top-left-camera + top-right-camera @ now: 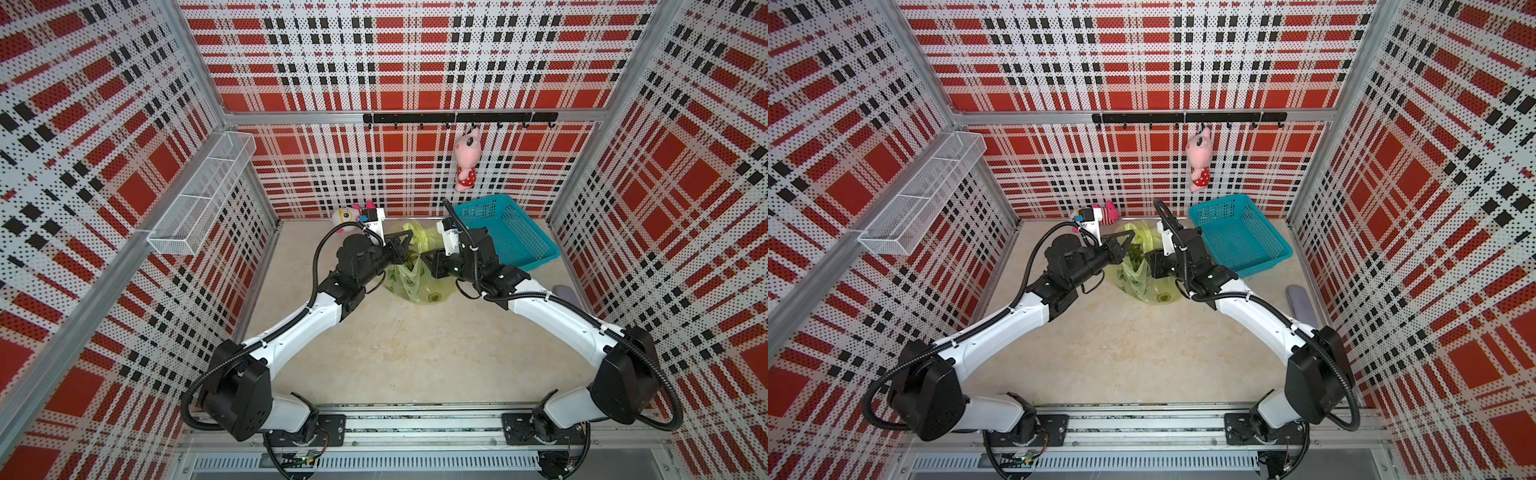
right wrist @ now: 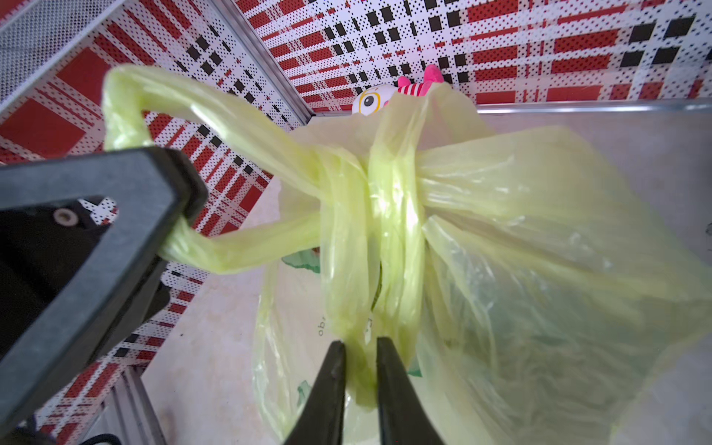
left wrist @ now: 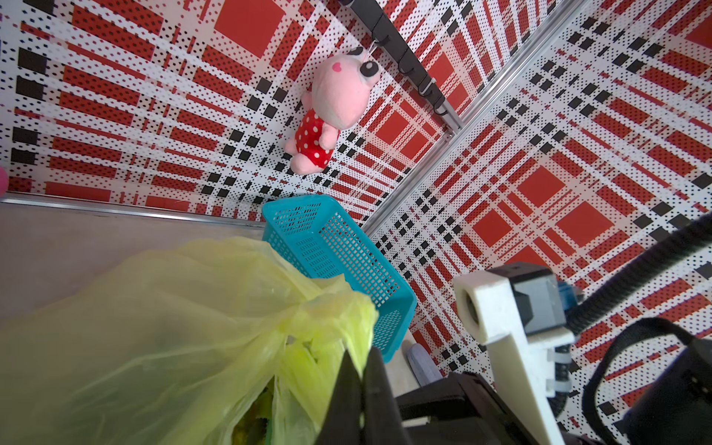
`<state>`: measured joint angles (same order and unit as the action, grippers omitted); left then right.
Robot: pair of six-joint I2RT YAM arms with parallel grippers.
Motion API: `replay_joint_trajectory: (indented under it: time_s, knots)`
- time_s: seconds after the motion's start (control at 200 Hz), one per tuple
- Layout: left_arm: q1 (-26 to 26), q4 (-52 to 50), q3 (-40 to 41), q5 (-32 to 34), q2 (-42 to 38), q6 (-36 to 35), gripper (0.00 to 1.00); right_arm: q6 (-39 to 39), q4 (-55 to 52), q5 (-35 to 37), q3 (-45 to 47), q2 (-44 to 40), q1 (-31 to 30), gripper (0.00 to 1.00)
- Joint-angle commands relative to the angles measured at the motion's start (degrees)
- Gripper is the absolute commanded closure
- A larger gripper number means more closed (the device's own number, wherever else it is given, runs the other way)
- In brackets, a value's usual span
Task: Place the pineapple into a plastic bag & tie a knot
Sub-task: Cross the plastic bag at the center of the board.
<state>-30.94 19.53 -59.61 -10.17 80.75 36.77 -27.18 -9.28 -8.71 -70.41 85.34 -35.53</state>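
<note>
The yellow-green plastic bag point(image 1: 415, 282) point(image 1: 1142, 282) stands on the floor between both arms. Green pineapple leaves point(image 1: 1136, 253) show at its mouth, and the fruit's body is hidden by the plastic. In the right wrist view the two handles are wound round each other into a loose knot point(image 2: 370, 231) at the bag's neck. My left gripper point(image 1: 405, 251) point(image 3: 360, 354) is shut on one handle, which is pulled out sideways. My right gripper point(image 1: 424, 259) point(image 2: 361, 343) is closing on the other bunched handle strand, just below the wrap.
A teal mesh basket point(image 1: 505, 232) sits at the back right, close behind the right arm. A pink plush point(image 1: 467, 160) hangs from the hook rail point(image 1: 415, 117). A white plush toy point(image 1: 347, 216) lies at the back wall. A wire shelf point(image 1: 203, 195) juts from the left wall.
</note>
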Motion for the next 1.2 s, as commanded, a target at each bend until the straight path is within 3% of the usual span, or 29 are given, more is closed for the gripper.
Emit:
replay_joint_trajectory:
  time_s: [0.0,0.03,0.361,0.701,1.047,1.193]
  knots:
    - [0.4,-0.6,-1.1,-0.9,-0.2,-1.1,1.0,2.0,-1.8,1.6,-1.8,-0.5,-0.4,0.95]
    - [0.4,-0.6,-1.2,-1.0,-0.3,-1.2,1.0,2.1,-1.7,0.9,-1.9,-0.4,-0.5,1.0]
    - [0.3,-0.1,-1.7,-1.8,-0.5,-0.8,1.0,-7.3,15.1,-10.9,0.9,1.9,-2.4,1.0]
    - [0.4,0.5,0.4,-1.1,-3.2,0.6,1.0,-7.9,36.0,3.4,6.3,8.9,-1.8,1.0]
    - [0.4,0.4,3.5,-0.9,-5.2,1.7,1.0,-5.0,48.4,15.9,8.5,10.8,-0.7,1.0]
    - [0.4,0.2,4.2,-0.9,-5.3,1.7,1.0,-4.9,49.6,11.7,8.5,10.6,-0.1,1.0]
